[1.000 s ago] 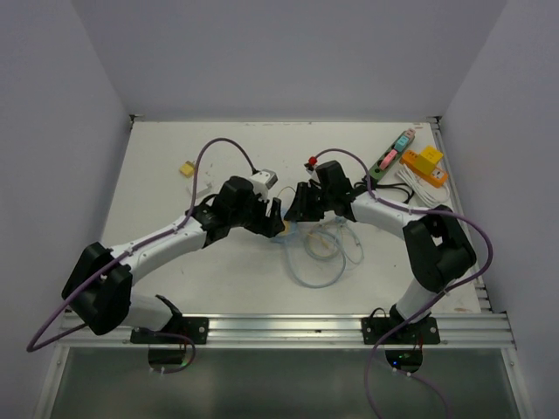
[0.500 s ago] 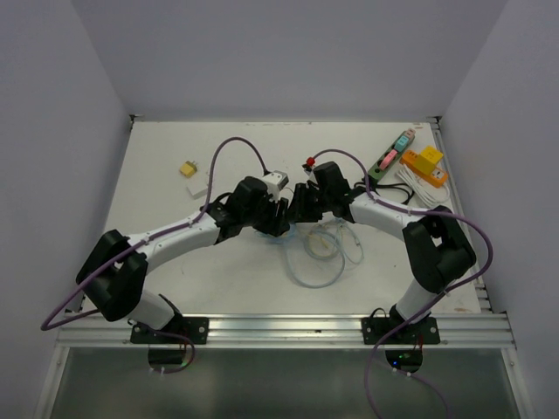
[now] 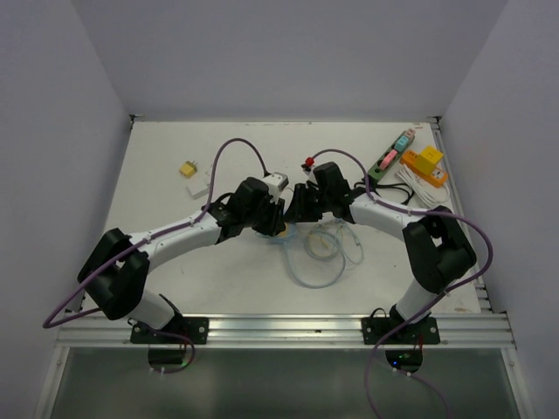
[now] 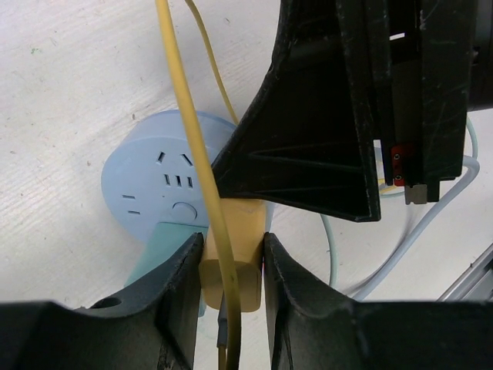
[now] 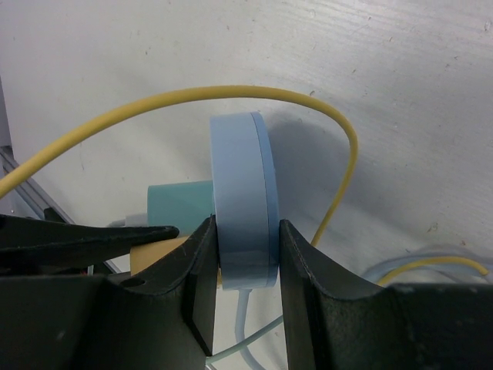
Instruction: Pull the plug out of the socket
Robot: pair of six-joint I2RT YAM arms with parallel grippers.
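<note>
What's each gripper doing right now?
Left gripper: closed on the yellow plug.
Right gripper: closed on the blue socket.

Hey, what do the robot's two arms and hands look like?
The left arm and right arm have white links, bulky black joints and a looping purple cable each. The left hand and right hand are black, with two blunt fingers.

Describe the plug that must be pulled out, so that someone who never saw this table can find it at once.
In the middle of the white table, where the arms meet, is a round light-blue socket. Two plugs sit side by side against it. Yours is the cream plug between the fingers of the left gripper, crossed by a yellow cable; its neighbour is a teal plug.
</note>
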